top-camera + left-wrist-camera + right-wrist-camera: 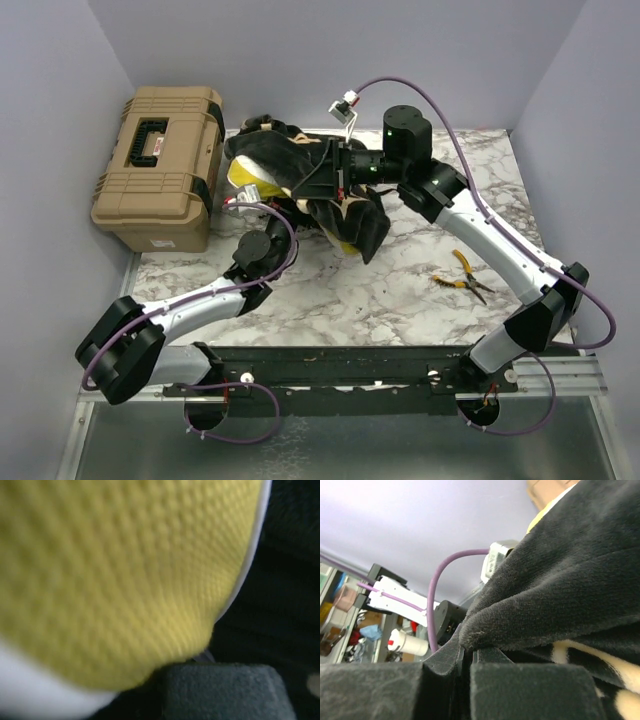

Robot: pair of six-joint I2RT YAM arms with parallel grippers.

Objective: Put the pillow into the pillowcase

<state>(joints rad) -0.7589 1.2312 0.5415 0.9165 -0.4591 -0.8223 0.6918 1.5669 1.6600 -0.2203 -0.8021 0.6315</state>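
Observation:
The black pillowcase (300,165) with tan motifs is bunched up at the back middle of the table. The pillow sits partly inside it; its yellow edge (246,180) shows at the left and again low on the right. My left gripper (238,200) is at that left yellow edge. In the left wrist view the yellow band (125,575) fills the frame above one finger pad (225,692), with the jaws close together on the fabric. My right gripper (326,168) is shut on a fold of the pillowcase (560,580), lifted off the table; it also shows in the right wrist view (467,652).
A tan toolbox (160,165) stands at the back left, close beside the bundle. Yellow-handled pliers (465,278) lie on the marble table (380,300) at the right, under my right arm. Grey walls close in the back and sides.

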